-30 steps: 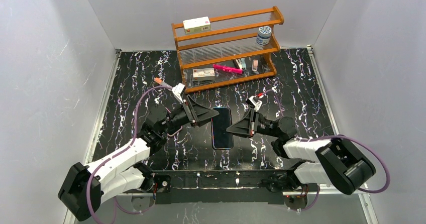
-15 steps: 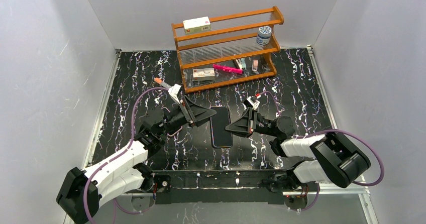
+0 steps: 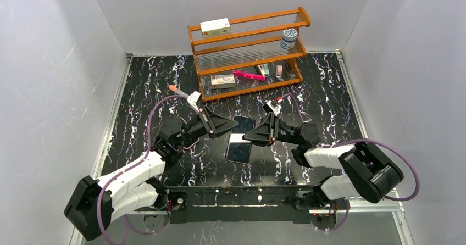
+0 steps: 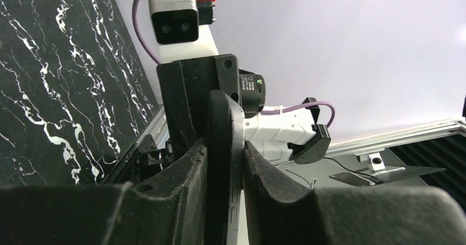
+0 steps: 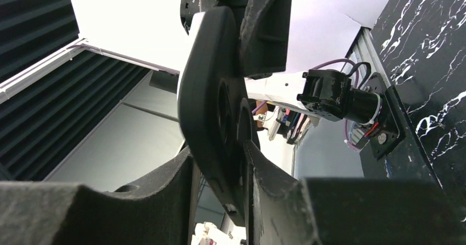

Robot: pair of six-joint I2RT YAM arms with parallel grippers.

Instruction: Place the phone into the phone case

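Note:
The phone (image 3: 239, 146) hangs tilted above the marbled table, its glossy screen catching pale light. In the left wrist view its pale metallic rim (image 4: 236, 195) with side buttons lies against the matte black phone case (image 4: 220, 124). My left gripper (image 4: 225, 146) is shut on the two together, coming from the left (image 3: 233, 125). My right gripper (image 3: 248, 137) meets the phone from the right. In the right wrist view the phone case (image 5: 211, 91), with a round cut-out, stands slanted between the fingers of the right gripper (image 5: 218, 149). It leans on one finger with a gap at the other.
A wooden rack (image 3: 250, 53) at the back holds small boxes, a jar and a pink marker. An orange-tipped pen (image 3: 175, 89) lies left of the rack. Grey walls close in the table on three sides.
The phone has tilted and shifted slightly left. My left gripper has closed on it. My right gripper's jaws have widened.

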